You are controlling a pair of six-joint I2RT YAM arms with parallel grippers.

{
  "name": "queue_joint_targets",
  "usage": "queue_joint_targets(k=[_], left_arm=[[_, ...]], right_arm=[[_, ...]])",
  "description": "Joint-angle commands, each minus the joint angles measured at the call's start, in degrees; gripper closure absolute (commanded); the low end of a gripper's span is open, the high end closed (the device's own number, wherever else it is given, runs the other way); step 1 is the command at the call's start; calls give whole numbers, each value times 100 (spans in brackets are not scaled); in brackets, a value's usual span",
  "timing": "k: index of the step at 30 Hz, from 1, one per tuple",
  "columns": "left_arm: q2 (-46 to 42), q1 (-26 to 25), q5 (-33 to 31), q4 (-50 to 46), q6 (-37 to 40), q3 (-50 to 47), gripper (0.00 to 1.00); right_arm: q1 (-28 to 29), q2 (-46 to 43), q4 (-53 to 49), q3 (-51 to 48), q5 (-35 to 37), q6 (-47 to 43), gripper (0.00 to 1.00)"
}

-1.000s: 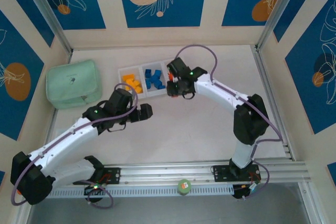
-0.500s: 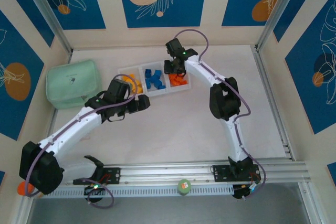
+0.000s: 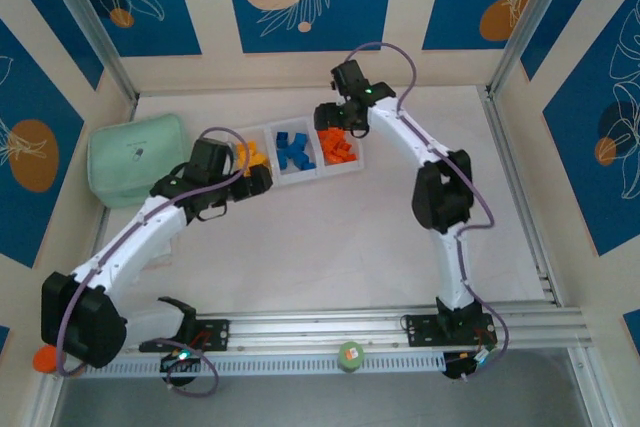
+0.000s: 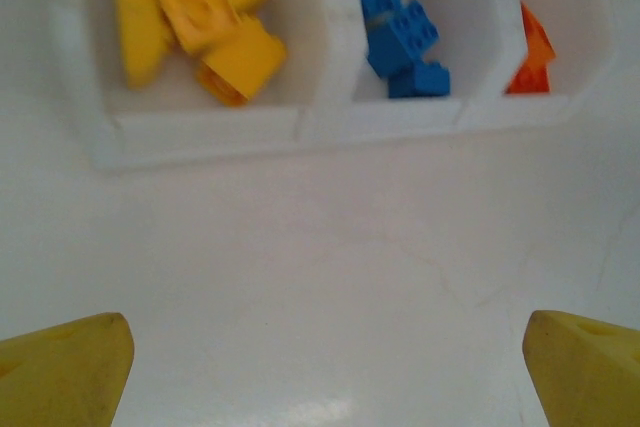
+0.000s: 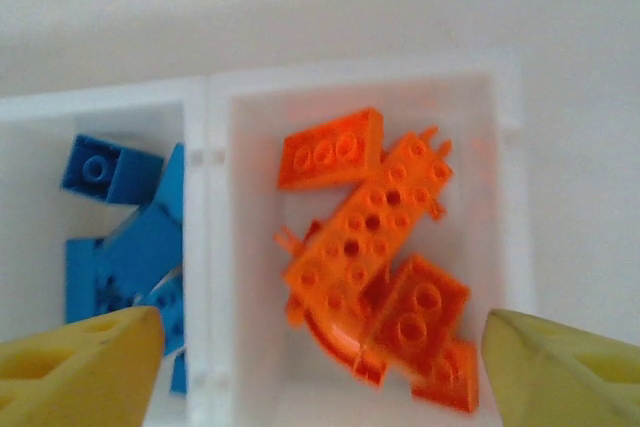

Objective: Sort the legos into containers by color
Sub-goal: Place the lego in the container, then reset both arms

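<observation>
Overhead, right claw (image 5: 320, 342) spread wide, empty.

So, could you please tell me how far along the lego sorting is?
Done: in the tray, the yellow bricks lie in the left compartment, the blue bricks in the middle and the red-orange bricks in the right. In hand: nothing. The right end effector hangs open over the red-orange compartment, and the left end effector is open and empty before the tray. Left: every brick I can see is sorted, so probably only withdrawing.
</observation>
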Motion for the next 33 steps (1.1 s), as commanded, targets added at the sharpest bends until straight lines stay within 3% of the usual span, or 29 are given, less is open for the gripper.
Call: queue_joint_targets(k=[1, 7, 13, 17, 19, 22, 26, 30, 33], left_arm=[[-300, 382, -800, -337, 594, 145, 1], [-763, 1078, -2495, 60, 1139, -492, 1], [-1116, 1196, -3568, 2717, 2390, -2128, 1], [-876, 1252, -3158, 4757, 3079, -3041, 1], [-510, 1290, -2958, 5676, 3261, -3338, 1], [180, 1323, -2728, 6666, 3423, -3496, 1], [1223, 1369, -2076, 8531, 3798, -3823, 1], [2267, 1389, -1503, 9802, 4073, -3938, 1], [2082, 1403, -1689, 8833, 3928, -3605, 1]], right_arm=[[-132, -1293, 459, -1032, 41, 22, 9], [-692, -3319, 1656, -3868, 788, -167, 1], [-2071, -4038, 3706, -6348, 652, -299, 1], [-2276, -4064, 6029, -7611, 237, -1027, 1], [-2270, -3805, 6487, -7732, 265, -1360, 1], [-2492, -3447, 6521, -7660, -344, -1309, 1], [-2553, -3588, 7959, -8591, -1131, -1560, 1], [-2648, -3372, 9215, -9142, -1219, -1425, 1], [-2656, -3409, 9063, -9095, -1239, -1448, 1]])
